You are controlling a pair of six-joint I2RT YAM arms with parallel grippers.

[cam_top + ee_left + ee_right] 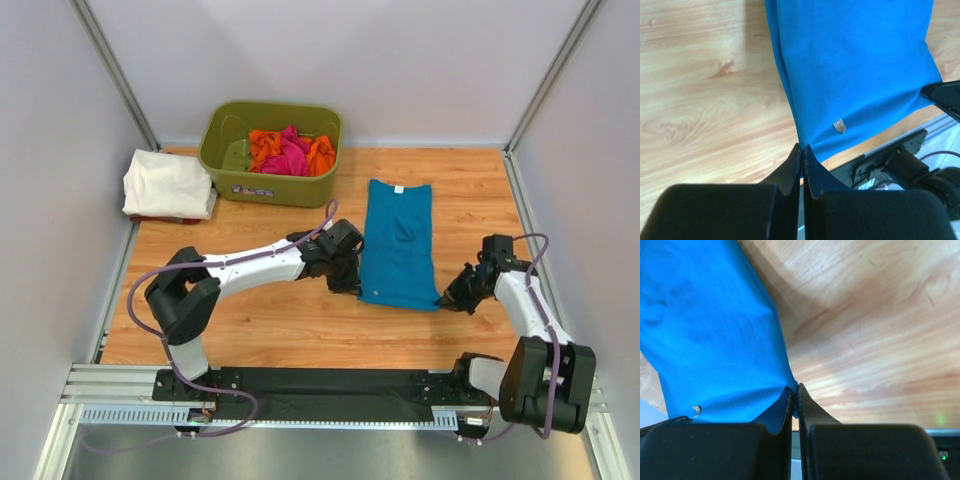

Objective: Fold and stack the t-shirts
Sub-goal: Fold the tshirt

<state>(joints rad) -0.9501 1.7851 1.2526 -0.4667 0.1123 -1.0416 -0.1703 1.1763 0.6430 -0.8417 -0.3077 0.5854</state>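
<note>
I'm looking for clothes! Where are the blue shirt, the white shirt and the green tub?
blue shirt [398, 240]: top view, middle of the cloth.
white shirt [167, 183]: top view, middle of it.
green tub [290, 190]: top view, near wall.

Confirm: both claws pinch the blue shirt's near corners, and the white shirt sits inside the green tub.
Wrong: the top view shows the white shirt beside the green tub, not inside. Left claw and right claw do pinch the blue shirt.

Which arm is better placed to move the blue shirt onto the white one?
Probably left: the white t-shirt lies far left, on its side, and the left gripper pinches the blue t-shirt at its near corner.
</note>
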